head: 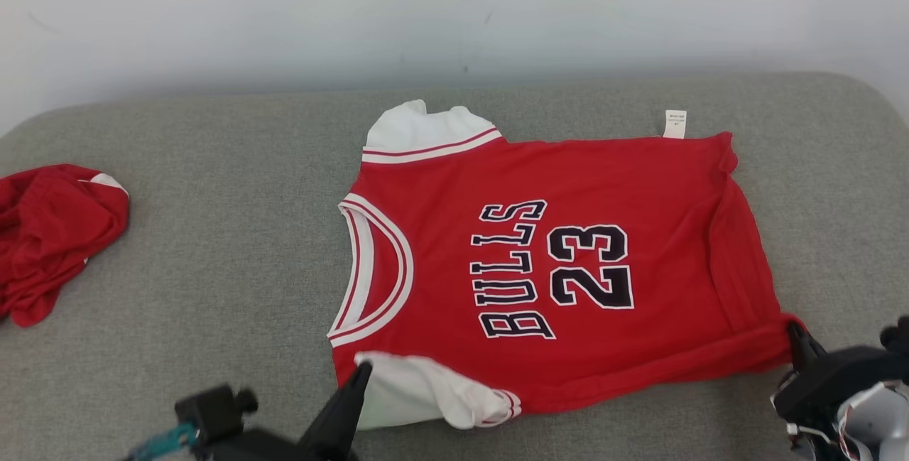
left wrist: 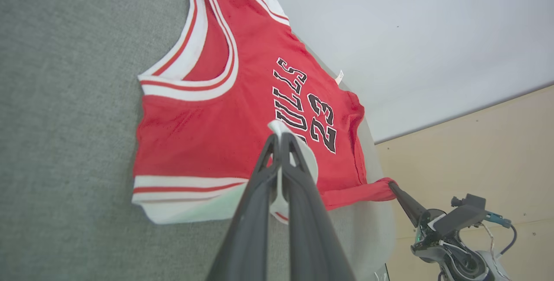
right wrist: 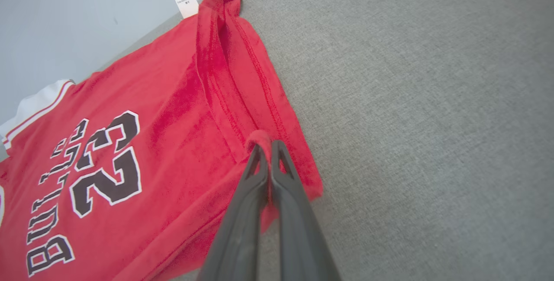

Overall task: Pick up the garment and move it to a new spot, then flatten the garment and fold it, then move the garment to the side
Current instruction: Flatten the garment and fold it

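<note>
The garment is a red jersey with white sleeves and "BULLS 23" in black, spread on a grey cushion, neck to the left in the head view. My left gripper is shut on the near white sleeve, pinching a fold of it between its fingers. My right gripper is shut on the near hem corner of the jersey, the red cloth bunched over its tips. In the left wrist view the right gripper pinches that red corner at the lower right.
A crumpled red cloth lies at the far left of the grey cushion. A pale wall stands behind. A white label sticks out at the jersey's far hem. The cushion's edge curves off at the right.
</note>
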### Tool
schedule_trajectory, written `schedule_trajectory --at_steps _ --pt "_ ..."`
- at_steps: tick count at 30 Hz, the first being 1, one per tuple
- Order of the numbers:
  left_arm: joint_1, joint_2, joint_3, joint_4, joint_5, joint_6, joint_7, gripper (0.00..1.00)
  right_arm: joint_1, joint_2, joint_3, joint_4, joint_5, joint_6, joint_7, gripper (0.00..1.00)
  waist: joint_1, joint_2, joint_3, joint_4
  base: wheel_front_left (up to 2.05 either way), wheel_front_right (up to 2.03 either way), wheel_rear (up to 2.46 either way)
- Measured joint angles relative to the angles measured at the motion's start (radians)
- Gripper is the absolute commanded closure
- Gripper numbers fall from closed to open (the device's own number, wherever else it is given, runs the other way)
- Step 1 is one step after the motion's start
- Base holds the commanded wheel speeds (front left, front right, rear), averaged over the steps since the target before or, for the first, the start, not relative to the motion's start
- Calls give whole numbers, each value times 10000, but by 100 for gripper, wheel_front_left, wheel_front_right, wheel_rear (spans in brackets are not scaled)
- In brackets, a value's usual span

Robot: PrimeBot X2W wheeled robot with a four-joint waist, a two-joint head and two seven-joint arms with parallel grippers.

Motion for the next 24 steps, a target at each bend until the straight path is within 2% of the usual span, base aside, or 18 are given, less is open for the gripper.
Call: schedule_trajectory --at_steps 4,12,19,24 --pt "-1471 -330 -138 744 803 161 -389 100 -626 0 276 113 71 0 42 100 1 0 203 -28 0 0 0" --pt "-3787 -665 -619 2360 2251 171 -1091 100 -1559 2 600 884 -245 0 -111 100 1 1 692 -124 0 0 0" --pt "-5103 -874 -826 3283 2765 6 -1503 100 -2173 6 725 1262 -424 0 -917 100 2 1 1137 -214 0 0 0" --pt "-5729 -796 -855 3695 3066 -21 -1684 100 -2400 -2 681 1267 -412 0 -1471 100 2 1 1382 -288 0 0 0"
